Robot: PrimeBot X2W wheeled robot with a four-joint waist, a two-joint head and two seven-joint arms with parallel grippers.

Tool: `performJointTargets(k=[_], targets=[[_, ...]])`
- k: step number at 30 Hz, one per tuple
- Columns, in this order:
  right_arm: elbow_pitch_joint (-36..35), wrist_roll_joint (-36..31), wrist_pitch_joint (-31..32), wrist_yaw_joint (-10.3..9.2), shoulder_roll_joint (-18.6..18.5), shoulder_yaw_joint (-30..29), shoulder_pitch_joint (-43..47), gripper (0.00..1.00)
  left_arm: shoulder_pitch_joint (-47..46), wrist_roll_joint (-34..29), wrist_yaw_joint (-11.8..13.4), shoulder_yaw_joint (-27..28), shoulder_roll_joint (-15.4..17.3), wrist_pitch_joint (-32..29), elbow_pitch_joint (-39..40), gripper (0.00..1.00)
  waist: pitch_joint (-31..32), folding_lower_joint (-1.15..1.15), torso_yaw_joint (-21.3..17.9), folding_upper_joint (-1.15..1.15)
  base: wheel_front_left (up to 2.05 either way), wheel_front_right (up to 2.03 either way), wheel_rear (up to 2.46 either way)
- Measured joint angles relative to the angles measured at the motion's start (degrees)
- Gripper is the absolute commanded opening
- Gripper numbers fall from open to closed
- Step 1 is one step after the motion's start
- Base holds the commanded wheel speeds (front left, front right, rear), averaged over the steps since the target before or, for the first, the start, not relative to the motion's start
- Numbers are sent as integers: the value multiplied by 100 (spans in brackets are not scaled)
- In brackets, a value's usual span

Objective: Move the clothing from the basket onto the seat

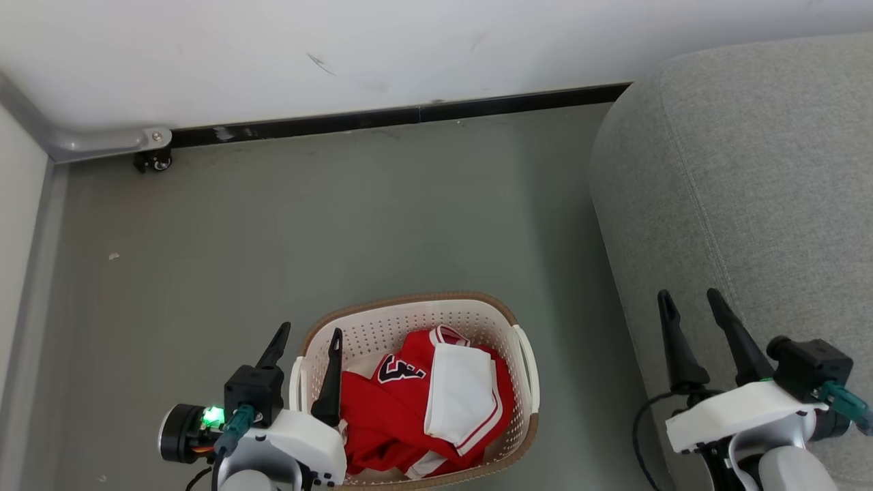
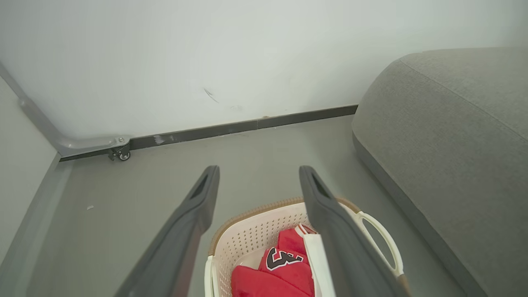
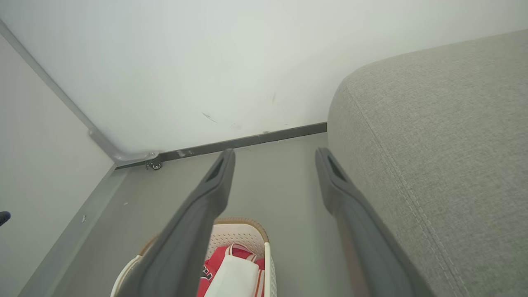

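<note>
The clothing [image 1: 416,409] is all in the basket [image 1: 409,301], which stands on the grey floor [image 1: 307,225] just beside the seat [image 1: 750,170], with a strip of bare floor between them. It is a red heap with a folded white piece [image 1: 460,395] on top. That piece's long side runs roughly away from the robot, and a dark navy logo [image 1: 401,369] shows just to its left.

The left gripper [image 1: 309,332] is clearly the nearer one. It hangs at the basket's left edge with its fingers spread wide, one over the floor outside the rim and the other over the inside wall. From those fingers the heap lies to the right and a little back toward the robot, so I'd say the reach has to go rightward and down. How high the tips sit above the cloth I can't tell.

The right gripper [image 1: 687,294] is also wide open and holds nothing. It sits over the seat's near edge, well apart from the basket.

The left wrist view looks between its own fingers and catches the logo and the basket's white side handle [image 2: 381,239], but little of the heap's near half. The right wrist view has the basket low to the left of its fingers and the seat's stitched seam [image 3: 416,210] close on the right. The head view gives both arms and the whole heap at once.
</note>
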State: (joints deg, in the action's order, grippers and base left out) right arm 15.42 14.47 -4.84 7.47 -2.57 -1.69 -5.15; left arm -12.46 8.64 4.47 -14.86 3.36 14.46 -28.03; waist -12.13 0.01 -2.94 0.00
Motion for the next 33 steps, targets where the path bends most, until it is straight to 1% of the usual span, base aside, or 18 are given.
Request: performJointTargets(k=[5,12,22,27,33], targets=[[-38,0,-26,0,2,1,-237,100,-201,-29,-2,-25,-1,0,-188,100,-188,0,-64,0,0,0,0],[-45,29,-102,1,2,2,-365,100,-428,-82,-100,-96,0,0,-466,100,-434,0,-162,0,0,0,0],[-46,132,-180,0,3,-5,-473,100,-708,-213,-147,-179,2,0,-786,100,-781,0,-316,0,0,0,0],[-57,171,-231,1,2,15,-719,100,-812,-236,-155,-202,4,0,-956,100,-964,0,-390,0,0,0,0],[-67,172,-315,0,3,33,-808,100,-959,-292,-190,-224,24,0,-1127,100,-1193,0,-474,0,0,0,0]])
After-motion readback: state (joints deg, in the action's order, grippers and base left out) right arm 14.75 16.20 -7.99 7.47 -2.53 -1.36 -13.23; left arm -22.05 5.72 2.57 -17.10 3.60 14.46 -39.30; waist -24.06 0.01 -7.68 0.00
